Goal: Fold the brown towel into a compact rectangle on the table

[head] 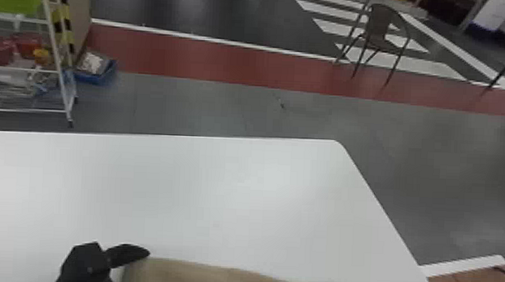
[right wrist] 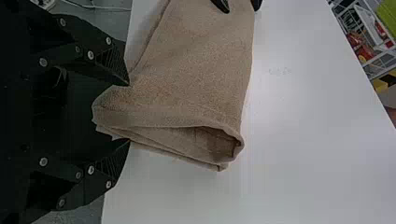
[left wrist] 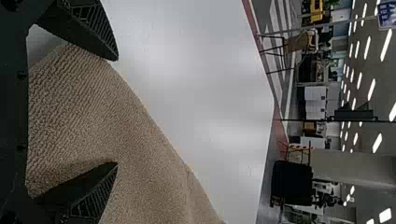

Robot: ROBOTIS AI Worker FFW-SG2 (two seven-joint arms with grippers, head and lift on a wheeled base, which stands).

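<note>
Right end effector [right wrist: 129, 112] and left end effector [left wrist: 117, 111] gaped empty around my towel [right wrist: 196, 79].
I judged folding midway, an edge pinch due.

The left gripper [head: 125, 254] has its 2 black fingers spread apart; the right gripper [right wrist: 129, 112] likewise parts its 2 fingers.
</note>
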